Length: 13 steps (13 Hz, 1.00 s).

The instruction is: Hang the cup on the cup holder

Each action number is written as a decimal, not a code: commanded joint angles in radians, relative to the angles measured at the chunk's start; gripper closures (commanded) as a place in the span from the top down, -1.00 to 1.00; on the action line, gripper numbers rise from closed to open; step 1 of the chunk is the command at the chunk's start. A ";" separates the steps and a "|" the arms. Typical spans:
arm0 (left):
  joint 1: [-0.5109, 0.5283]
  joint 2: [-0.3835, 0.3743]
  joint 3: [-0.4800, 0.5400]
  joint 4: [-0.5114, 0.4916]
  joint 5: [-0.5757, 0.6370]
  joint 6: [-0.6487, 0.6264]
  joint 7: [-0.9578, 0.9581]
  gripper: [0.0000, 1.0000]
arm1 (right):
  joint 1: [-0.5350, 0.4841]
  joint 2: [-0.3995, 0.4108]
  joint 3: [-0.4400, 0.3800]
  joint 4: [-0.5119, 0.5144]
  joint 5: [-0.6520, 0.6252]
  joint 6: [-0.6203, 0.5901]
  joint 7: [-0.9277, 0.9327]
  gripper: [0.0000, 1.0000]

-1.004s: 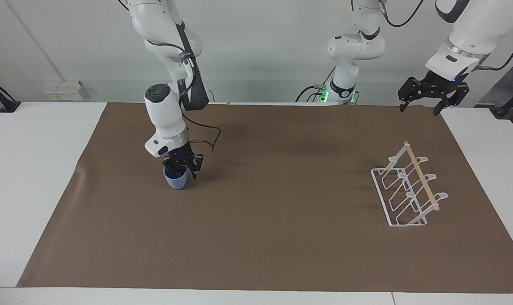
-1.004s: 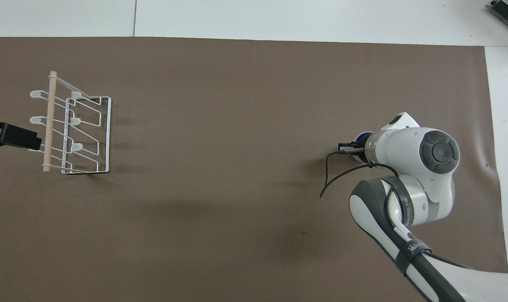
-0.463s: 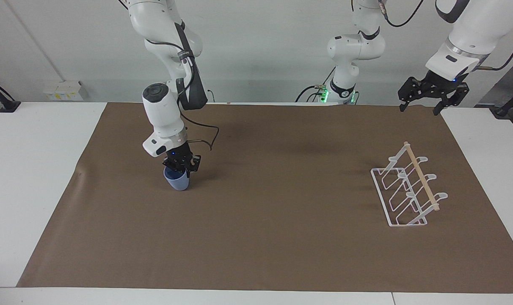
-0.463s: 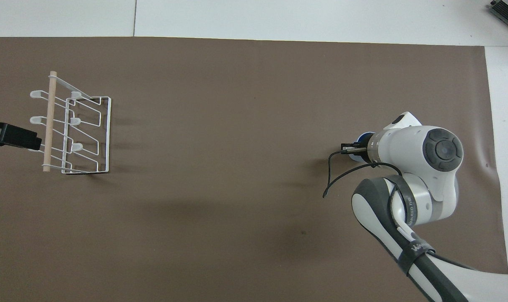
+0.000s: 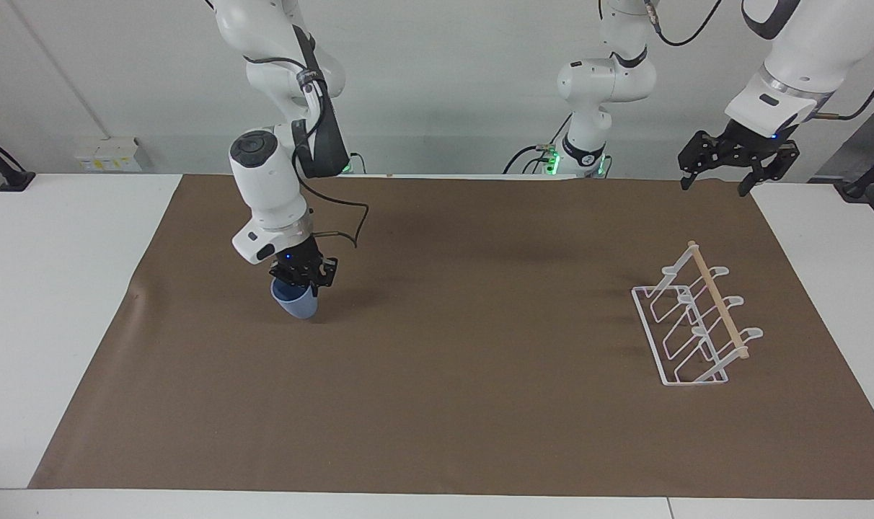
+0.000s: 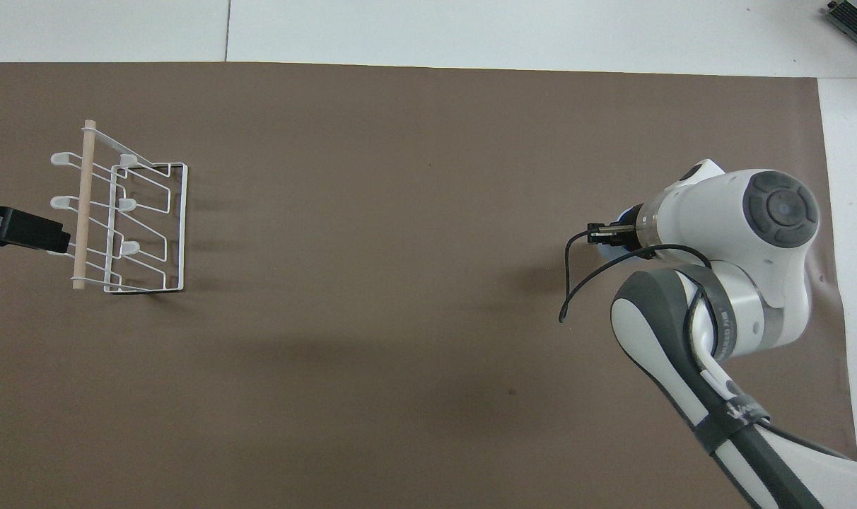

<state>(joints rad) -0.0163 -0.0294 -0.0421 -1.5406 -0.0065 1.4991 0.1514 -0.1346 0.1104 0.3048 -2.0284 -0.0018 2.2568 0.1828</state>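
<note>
My right gripper (image 5: 301, 278) is shut on the rim of the light-blue cup (image 5: 295, 303), toward the right arm's end of the brown mat. The cup is tilted, with its base just off or barely on the mat. In the overhead view the right arm hides nearly all of the cup, and both grippers show. The white wire cup holder (image 5: 696, 326) with its wooden rod stands toward the left arm's end and also shows in the overhead view (image 6: 128, 212). My left gripper (image 5: 718, 173) is open, raised, and waits over the mat beside the cup holder.
A brown mat (image 5: 480, 360) covers most of the white table (image 5: 62, 288). A black cable (image 5: 350, 223) loops off the right wrist. A third robot base (image 5: 585, 151) stands at the table's edge between the arms.
My right arm has tipped and drawn the cup slightly up and toward the right arm's end of the table. The cup now leans. The left arm and holder have not moved.
</note>
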 commanded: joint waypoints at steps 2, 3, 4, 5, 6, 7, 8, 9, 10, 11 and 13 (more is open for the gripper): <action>0.013 -0.027 -0.007 -0.027 -0.007 -0.003 0.004 1.00 | -0.023 -0.023 0.010 0.111 0.013 -0.147 -0.058 -1.00; 0.013 -0.027 -0.006 -0.027 -0.007 -0.003 0.004 1.00 | -0.023 -0.031 0.010 0.138 0.013 -0.184 -0.071 -1.00; 0.013 -0.027 -0.005 -0.027 -0.007 -0.003 0.004 1.00 | -0.022 -0.037 0.010 0.169 0.013 -0.225 -0.081 -1.00; 0.013 -0.027 -0.005 -0.027 -0.007 -0.003 0.004 1.00 | -0.022 -0.043 0.010 0.198 0.013 -0.267 -0.095 -1.00; 0.013 -0.027 -0.005 -0.027 -0.007 -0.003 0.004 1.00 | -0.022 -0.047 0.010 0.227 0.013 -0.310 -0.115 -1.00; 0.013 -0.027 -0.007 -0.027 -0.007 -0.003 0.004 1.00 | -0.022 -0.055 0.010 0.256 0.014 -0.359 -0.138 -1.00; 0.013 -0.027 -0.006 -0.027 -0.007 -0.003 0.004 1.00 | -0.020 -0.060 0.010 0.278 0.013 -0.403 -0.152 -1.00; 0.013 -0.027 -0.005 -0.027 -0.007 -0.003 0.004 1.00 | -0.020 -0.072 0.011 0.293 0.014 -0.445 -0.163 -1.00; 0.013 -0.027 -0.005 -0.027 -0.007 -0.003 0.004 1.00 | -0.020 -0.081 0.011 0.303 0.013 -0.479 -0.178 -1.00; 0.013 -0.027 -0.005 -0.027 -0.007 -0.003 0.004 1.00 | -0.020 -0.098 0.011 0.303 0.013 -0.502 -0.193 -1.00; 0.013 -0.027 -0.005 -0.027 -0.007 -0.003 0.004 1.00 | -0.019 -0.130 0.011 0.304 0.014 -0.543 -0.227 -1.00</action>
<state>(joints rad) -0.0163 -0.0294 -0.0421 -1.5406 -0.0065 1.4991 0.1514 -0.1408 0.0120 0.3071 -1.7282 -0.0018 1.7558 0.0021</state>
